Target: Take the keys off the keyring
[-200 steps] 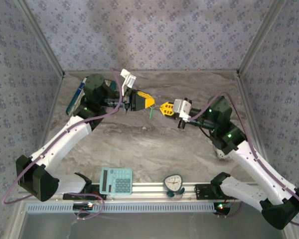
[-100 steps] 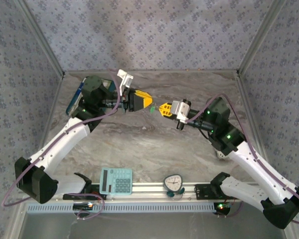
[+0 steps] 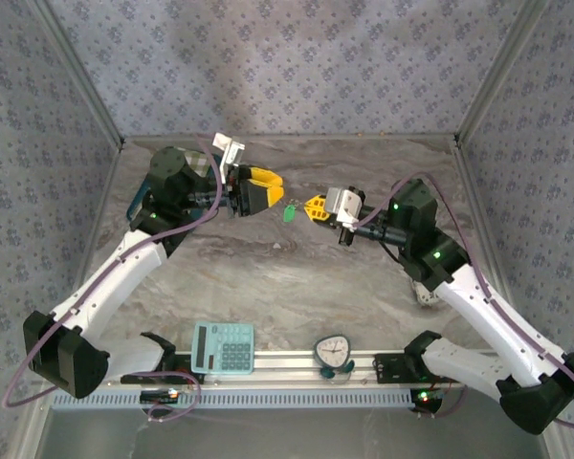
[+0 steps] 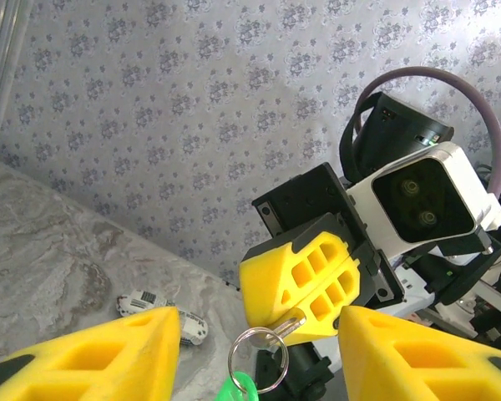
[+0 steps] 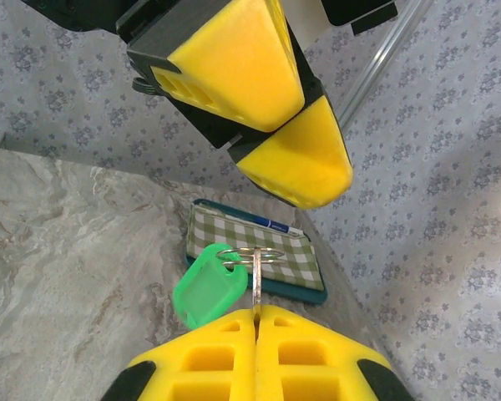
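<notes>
The ring is hanging on the key, in mid-air; the right gripper [image 3: 315, 207], at its 3 o'clock, is clenching the key; the left gripper [image 3: 281, 189], at 10 o'clock, is spreading and backing away, having just released; the key is seemingly staying threaded, so the ring is probably needing a fresh grasp.

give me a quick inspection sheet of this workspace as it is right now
surface: marble-look table, no spills seen
job's things: green key tag hangs on the keyring, in the air between the grippers
clutter: teal calculator and round dial at the near rail; checked pouch by the left wall; small white labelled item
grippers: left gripper open, touching nothing; right gripper shut on the key
cables: purple cable loops along each arm
surroundings: patterned fabric walls, metal frame posts
</notes>
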